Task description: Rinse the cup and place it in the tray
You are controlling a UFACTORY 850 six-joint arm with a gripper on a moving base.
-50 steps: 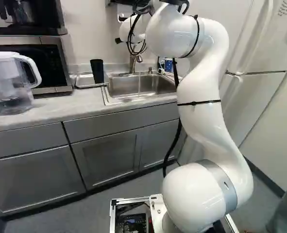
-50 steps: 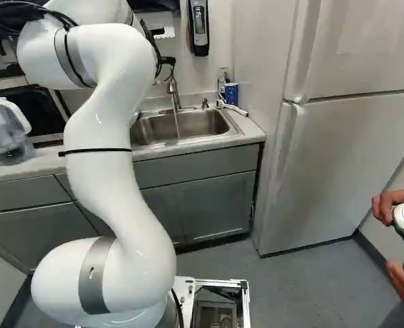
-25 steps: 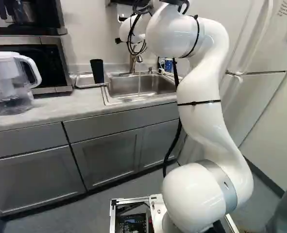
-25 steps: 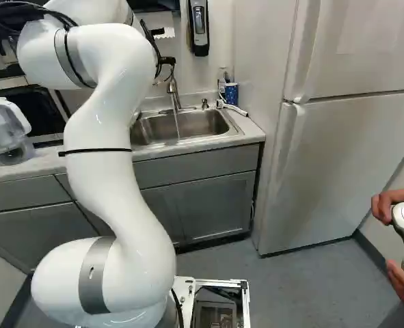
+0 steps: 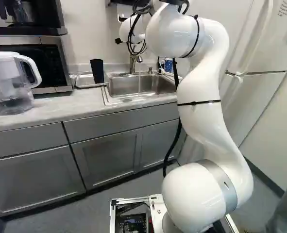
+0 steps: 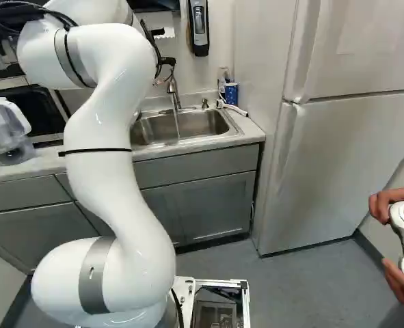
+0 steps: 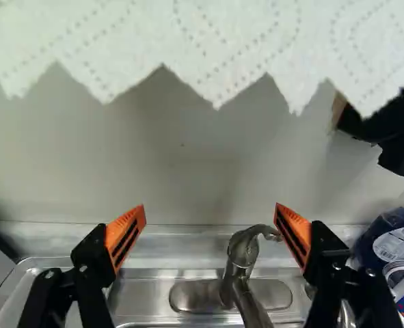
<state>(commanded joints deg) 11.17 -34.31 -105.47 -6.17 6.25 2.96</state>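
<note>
A small dark part of my gripper shows beside the wrist in the left base view; the arm hides the rest. In the wrist view the gripper stands open with nothing between its fingers, facing the wall above the sink. The black cup stands at the sink-side end of the metal tray, left of the sink and apart from the gripper. A thin stream of water falls from the faucet into the basin. That faucet is ahead of the gripper, closer to the finger on the blue cup's side.
A blue cup and a bottle stand in the sink's back corner by the fridge. Paper towel hangs ahead of the gripper. A water pitcher and a microwave stand on the counter left of the tray.
</note>
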